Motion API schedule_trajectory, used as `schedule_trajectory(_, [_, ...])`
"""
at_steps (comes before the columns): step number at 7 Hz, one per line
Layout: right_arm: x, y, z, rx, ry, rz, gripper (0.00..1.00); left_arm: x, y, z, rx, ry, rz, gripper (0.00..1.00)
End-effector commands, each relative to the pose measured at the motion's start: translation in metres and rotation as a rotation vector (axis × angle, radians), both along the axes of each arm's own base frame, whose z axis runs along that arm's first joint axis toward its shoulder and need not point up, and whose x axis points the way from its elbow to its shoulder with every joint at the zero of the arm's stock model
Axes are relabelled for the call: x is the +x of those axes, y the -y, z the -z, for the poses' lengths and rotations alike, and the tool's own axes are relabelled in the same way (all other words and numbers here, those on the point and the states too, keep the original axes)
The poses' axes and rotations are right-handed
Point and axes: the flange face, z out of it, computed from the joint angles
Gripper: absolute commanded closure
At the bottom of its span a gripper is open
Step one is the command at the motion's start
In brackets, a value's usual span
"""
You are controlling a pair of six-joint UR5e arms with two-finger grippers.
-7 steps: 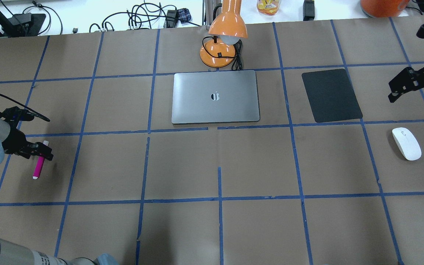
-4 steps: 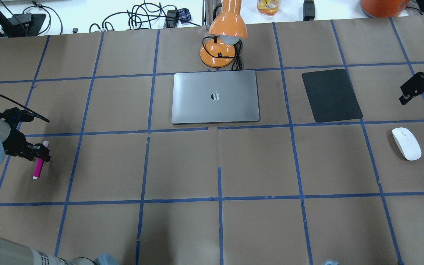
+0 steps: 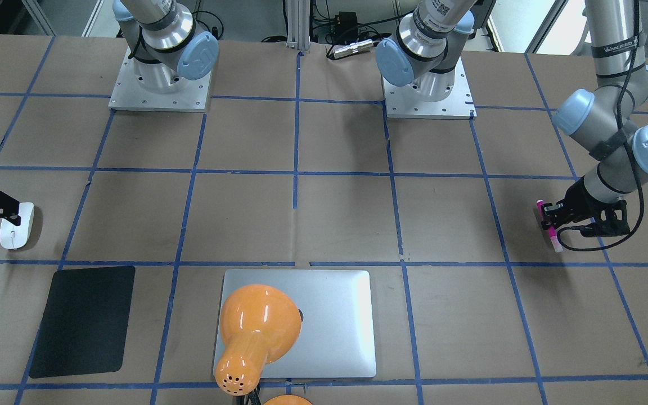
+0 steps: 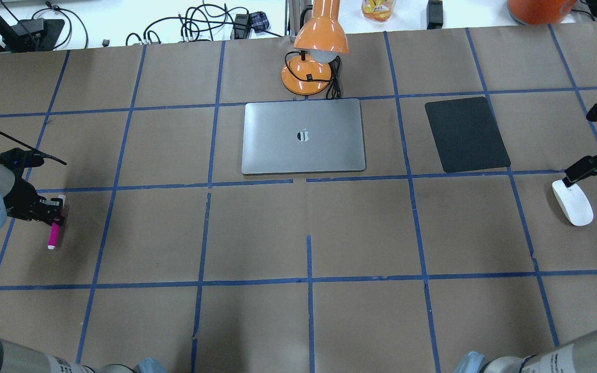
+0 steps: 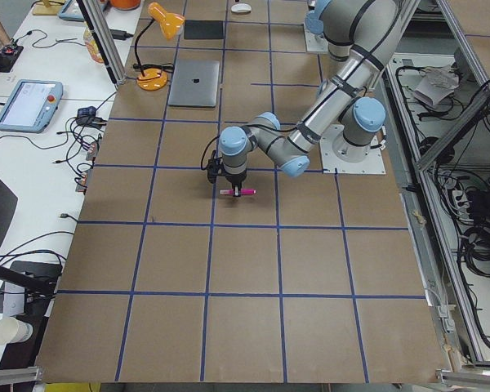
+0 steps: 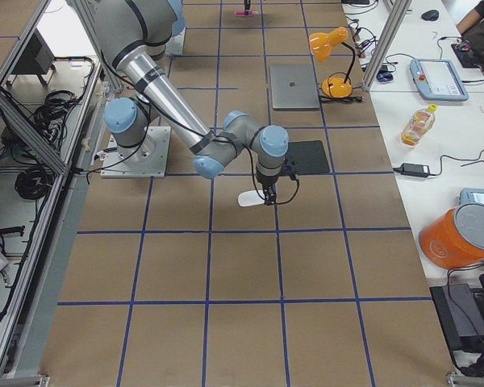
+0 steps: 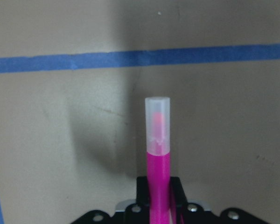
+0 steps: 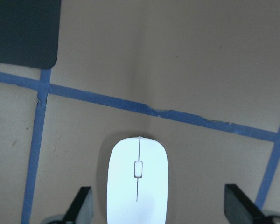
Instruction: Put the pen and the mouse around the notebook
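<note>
Overhead exterior view shows nothing placed yet: the left gripper (image 4: 54,211) is clamped on the pen (image 4: 52,237) at far left and the right gripper (image 4: 591,170) spread wide over the mouse (image 4: 573,204) at the right edge, both well apart from the upper-centre notebook (image 4: 303,137).

Right wrist cam: mouse (image 8: 137,179) lies low centre on brown paper, between right gripper (image 8: 161,205) fingers (image 8: 82,203) spread wide; the left finger apparently clear of it. Blue tape (image 8: 177,115) beyond; black mat (image 8: 23,30) corner upper left.
</note>
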Motion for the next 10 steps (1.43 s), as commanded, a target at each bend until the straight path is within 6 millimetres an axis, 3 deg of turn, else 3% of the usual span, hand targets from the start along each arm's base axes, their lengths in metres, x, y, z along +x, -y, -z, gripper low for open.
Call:
schedule_trajectory(1, [0.003, -0.005, 0.030, 0.028, 0.021, -0.006, 0.00, -0.063, 0.015, -0.033, -0.013, -0.098, -0.283, 1.00])
schedule_trajectory(2, [0.000, -0.006, 0.036, 0.053, 0.008, -0.010, 0.00, -0.119, 0.027, -0.048, -0.012, -0.093, -0.387, 1.00])
schedule_trajectory(3, [-0.002, -0.006, 0.039, 0.069, -0.015, -0.015, 0.00, -0.192, 0.034, -0.055, -0.008, -0.087, -0.463, 1.00])
schedule_trajectory(4, [-0.002, -0.006, 0.041, 0.067, -0.015, -0.009, 0.00, -0.249, 0.039, -0.061, -0.013, -0.066, -0.534, 1.00])
schedule_trajectory(5, [-0.001, -0.006, 0.041, 0.071, -0.010, -0.007, 0.03, -0.289, 0.040, -0.062, -0.006, -0.022, -0.587, 1.00])
schedule_trajectory(6, [-0.002, -0.007, 0.041, 0.075, -0.013, -0.004, 0.36, -0.331, 0.037, -0.067, -0.006, -0.027, -0.742, 1.00])
schedule_trajectory(7, [-0.002, -0.007, 0.039, 0.080, -0.015, 0.000, 0.73, -0.378, 0.033, -0.069, -0.005, -0.018, -0.789, 1.00])
schedule_trajectory(8, [-0.001, -0.008, 0.034, 0.076, -0.018, 0.002, 0.82, -0.422, 0.022, -0.055, 0.021, -0.009, -0.864, 1.00])
schedule_trajectory(10, [-0.004, -0.007, 0.026, 0.080, -0.046, -0.001, 0.95, -0.491, 0.006, -0.038, 0.061, -0.010, -1.032, 1.00])
